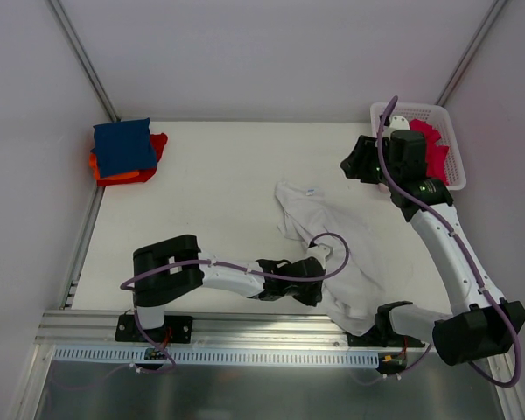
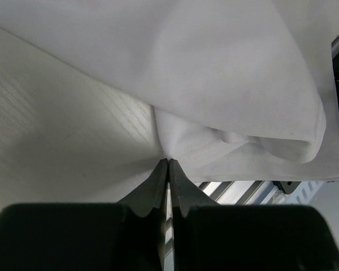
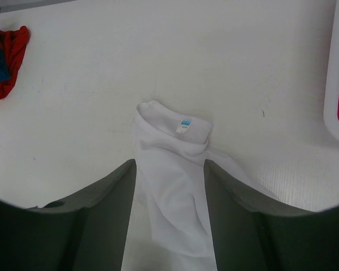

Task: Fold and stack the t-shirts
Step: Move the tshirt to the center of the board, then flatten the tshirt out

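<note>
Left hand (image 2: 168,162) half-hiding white t-shirt (image 2: 226,73)

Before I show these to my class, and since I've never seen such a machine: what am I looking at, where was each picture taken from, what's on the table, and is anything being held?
These are two robot arms bolted at the near edge of a white table, each ending in a two-finger gripper. One picture comes from a fixed camera above and behind them; the other two come from small cameras on each wrist, so the dark shapes at the bottom are that arm's own fingers.

A crumpled white shirt lies mid-table. Folded shirts, a blue shirt over orange-red ones, are stacked at the far left corner. A white basket at far right holds a pink shirt.

The left gripper is shut, pinching an edge of the white shirt. The right gripper is open above the shirt's collar end, holding nothing.
</note>
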Robot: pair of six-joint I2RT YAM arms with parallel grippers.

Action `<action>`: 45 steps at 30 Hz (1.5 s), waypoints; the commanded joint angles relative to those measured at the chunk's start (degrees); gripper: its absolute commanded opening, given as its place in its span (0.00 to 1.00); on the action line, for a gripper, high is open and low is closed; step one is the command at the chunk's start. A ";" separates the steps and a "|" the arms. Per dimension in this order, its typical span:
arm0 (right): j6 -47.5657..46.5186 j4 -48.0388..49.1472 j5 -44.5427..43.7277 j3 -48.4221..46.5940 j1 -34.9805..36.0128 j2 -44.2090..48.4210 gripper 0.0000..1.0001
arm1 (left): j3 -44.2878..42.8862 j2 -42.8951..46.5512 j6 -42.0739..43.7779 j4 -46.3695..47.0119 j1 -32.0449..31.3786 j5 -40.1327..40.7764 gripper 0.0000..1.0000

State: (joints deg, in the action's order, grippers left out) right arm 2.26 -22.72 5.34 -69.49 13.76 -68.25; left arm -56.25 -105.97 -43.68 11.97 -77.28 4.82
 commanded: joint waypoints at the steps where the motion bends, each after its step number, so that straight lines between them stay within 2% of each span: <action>1: -0.86 0.48 0.89 0.15 -0.84 1.54 0.55 | 0.79 3.57 1.05 -3.44 -0.24 3.00 0.00; 7: -1.03 0.57 1.25 0.32 -1.45 1.28 0.55 | 4.03 12.25 -1.75 -16.00 2.03 10.03 0.00; 11: -1.03 0.83 1.69 0.67 -1.80 1.10 0.55 | 10.00 20.44 -5.44 -22.76 7.73 12.84 0.00; 18: -0.94 1.98 2.56 1.90 -2.42 0.75 0.55 | 15.38 37.82 -11.15 -36.56 17.58 20.75 0.00; 25: -0.59 2.86 3.71 2.43 -2.77 0.31 0.55 | 16.87 46.29 -10.73 -42.81 26.20 25.41 0.00; 26: -0.59 2.86 3.80 2.35 -2.86 0.22 0.55 | 16.70 46.47 -10.20 -42.90 26.82 25.76 0.08; 27: -0.51 2.86 4.06 2.43 -2.86 0.22 0.55 | 16.70 46.30 -10.02 -43.25 27.26 26.11 0.21; 28: -0.59 3.03 4.23 2.52 -2.77 0.13 0.55 | 16.61 46.03 -10.02 -43.34 27.79 26.38 0.93; 29: -0.51 3.12 4.32 2.70 -2.86 0.22 0.55 | 16.35 45.86 -9.50 -43.34 27.97 26.29 0.99; 37: -0.42 3.73 4.67 3.40 -2.86 -0.04 0.55 | 16.34 43.40 -10.37 -43.43 27.88 23.48 0.99; 39: -0.42 3.82 4.76 3.49 -2.95 -0.30 0.55 | 17.48 43.83 -11.42 -43.34 27.88 22.69 0.85; 40: -0.42 3.91 4.68 3.49 -2.95 -0.48 0.55 | 18.53 44.18 -12.21 -43.34 27.88 22.43 0.71; 42: -0.42 4.00 4.76 3.66 -2.86 -0.57 0.55 | 19.77 45.33 -13.18 -43.34 27.79 21.20 0.62; 44: -0.42 4.26 4.94 3.93 -3.04 -0.92 0.55 | 21.61 46.81 -14.85 -43.34 27.62 20.32 0.47; 45: -0.33 4.35 4.94 3.93 -2.95 -1.01 0.55 | 22.23 47.43 -15.29 -43.34 27.09 19.45 0.45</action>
State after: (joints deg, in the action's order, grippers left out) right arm 2.11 -21.15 9.30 -65.73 11.31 -69.08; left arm -35.88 -61.28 -56.23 -30.41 -49.54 26.76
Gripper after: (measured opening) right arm 0.550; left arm 0.482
